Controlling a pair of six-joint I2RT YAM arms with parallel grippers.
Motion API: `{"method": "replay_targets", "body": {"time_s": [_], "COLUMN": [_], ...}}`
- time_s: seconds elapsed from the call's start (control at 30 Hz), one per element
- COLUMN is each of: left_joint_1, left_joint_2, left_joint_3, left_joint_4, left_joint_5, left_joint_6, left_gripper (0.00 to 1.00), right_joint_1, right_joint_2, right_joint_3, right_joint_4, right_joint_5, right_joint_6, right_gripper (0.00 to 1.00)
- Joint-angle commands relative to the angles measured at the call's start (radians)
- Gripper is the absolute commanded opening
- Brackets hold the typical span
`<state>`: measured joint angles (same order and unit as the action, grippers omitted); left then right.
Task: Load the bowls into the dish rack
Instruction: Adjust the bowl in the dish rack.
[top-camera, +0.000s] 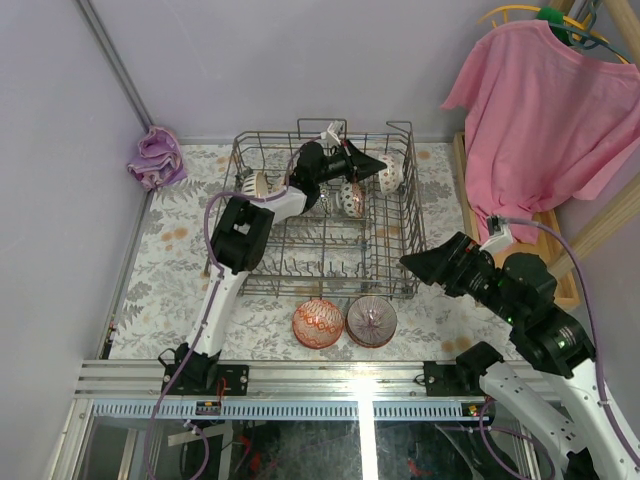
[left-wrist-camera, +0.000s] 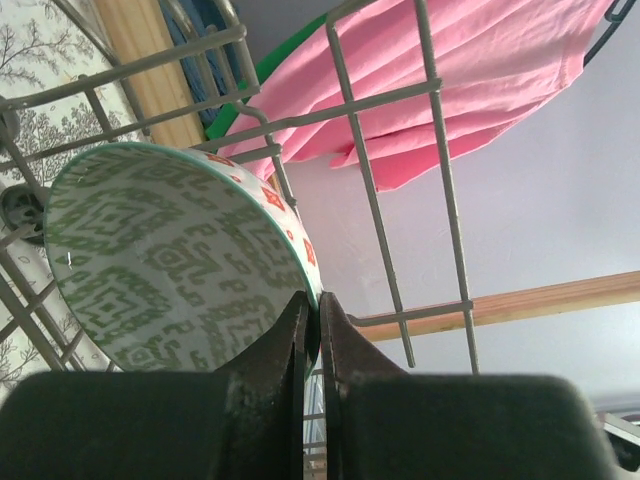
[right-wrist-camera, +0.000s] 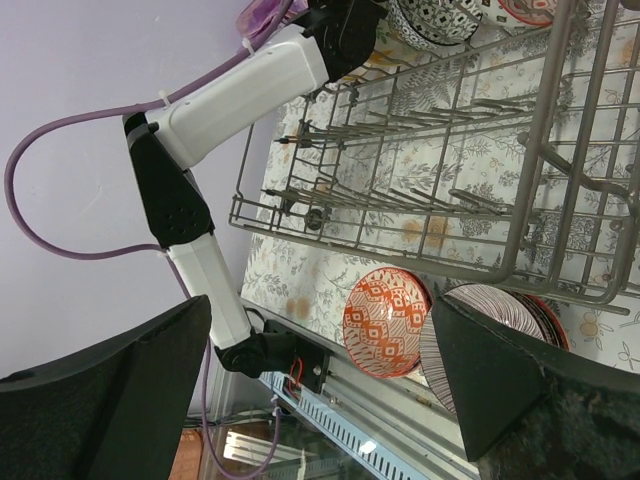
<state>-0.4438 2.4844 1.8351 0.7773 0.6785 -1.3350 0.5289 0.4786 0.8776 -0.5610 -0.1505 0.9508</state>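
The grey wire dish rack (top-camera: 405, 215) stands mid-table. My left gripper (top-camera: 380, 165) reaches into its far right corner, shut on the rim of a bowl (top-camera: 393, 175). In the left wrist view this bowl (left-wrist-camera: 170, 260) is green-patterned inside with a teal rim, pinched between my fingertips (left-wrist-camera: 318, 310). A black-and-white bowl (top-camera: 352, 198) and another bowl (top-camera: 260, 185) stand in the rack. An orange bowl (top-camera: 318, 323) and a purple-striped bowl (top-camera: 371, 320) lie on the table in front of the rack. My right gripper (top-camera: 412, 262) is open and empty by the rack's front right corner; its wrist view shows the orange bowl (right-wrist-camera: 385, 320) between the fingers (right-wrist-camera: 130, 380).
A pink shirt (top-camera: 540, 110) hangs at the right over a wooden frame (top-camera: 562, 270). A purple cloth (top-camera: 157, 155) lies at the far left corner. The rack's tall right wall (left-wrist-camera: 440, 150) stands close to the held bowl.
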Motion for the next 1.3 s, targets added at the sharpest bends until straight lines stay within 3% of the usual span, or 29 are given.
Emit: {"method": "replay_targets", "body": {"time_s": [0.0, 0.33, 0.53, 1.27], "left_joint_1": [-0.003, -0.001, 0.001, 0.036], "left_joint_2": [0.043, 0.106, 0.182, 0.176], "left_joint_3": [0.047, 0.136, 0.177, 0.04], "left_joint_4": [-0.021, -0.229, -0.204, -0.297], "left_joint_5": [0.05, 0.091, 0.127, 0.063], "left_joint_6": [-0.033, -0.007, -0.1, -0.063], "left_gripper": [0.0, 0.0, 0.0, 0.02], "right_joint_1": [-0.004, -0.004, -0.004, -0.004], "right_joint_2": [0.047, 0.233, 0.274, 0.5], "right_joint_3": [0.04, 0.265, 0.294, 0.431], "right_joint_4": [0.049, 0.019, 0.047, 0.081], "right_joint_5": [-0.026, 0.013, -0.001, -0.048], "right_joint_6": [-0.017, -0.118, -0.117, -0.158], "right_gripper": [0.99, 1.0, 1.0, 0.95]}}
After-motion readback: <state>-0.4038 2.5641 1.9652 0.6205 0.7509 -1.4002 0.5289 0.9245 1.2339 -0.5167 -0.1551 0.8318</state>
